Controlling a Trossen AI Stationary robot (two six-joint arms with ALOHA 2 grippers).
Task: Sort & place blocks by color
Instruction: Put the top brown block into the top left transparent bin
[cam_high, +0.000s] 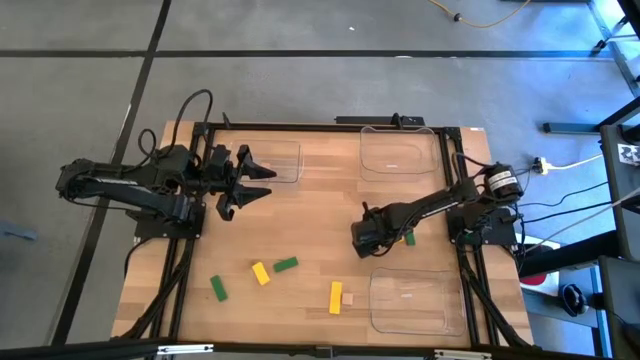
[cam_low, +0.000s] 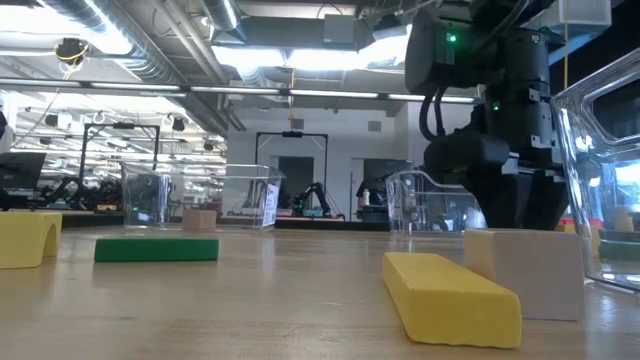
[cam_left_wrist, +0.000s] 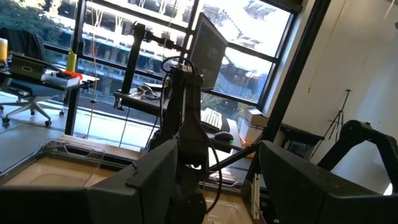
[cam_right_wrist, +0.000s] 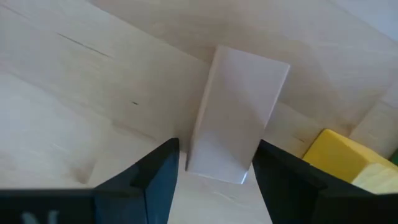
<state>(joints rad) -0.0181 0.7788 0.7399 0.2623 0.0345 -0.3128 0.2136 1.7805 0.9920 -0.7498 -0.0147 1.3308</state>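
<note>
Pale tan wood fills the gap in your right pincer (cam_right_wrist: 214, 171) — a plain bar-shaped block (cam_right_wrist: 239, 115) lies flat on the bench (cam_right_wrist: 81, 93), its near end between the fingers, which stand wide with no contact I can make out. A yellow block (cam_right_wrist: 348, 158) sits just beside it. You look to be at the approach-and-grasp step for a tan piece, and the sort seems barely started. The next move calls for settling lower, centring on the bar and closing without nudging the yellow neighbour, then carrying to a clear tray (cam_high: 408, 300). Farther out, green (cam_high: 286, 264) and yellow (cam_high: 260, 273) blocks lie scattered toward the bench's front. Your left pincer (cam_high: 262, 182) waits spread open at the far left — holding nothing.
</note>
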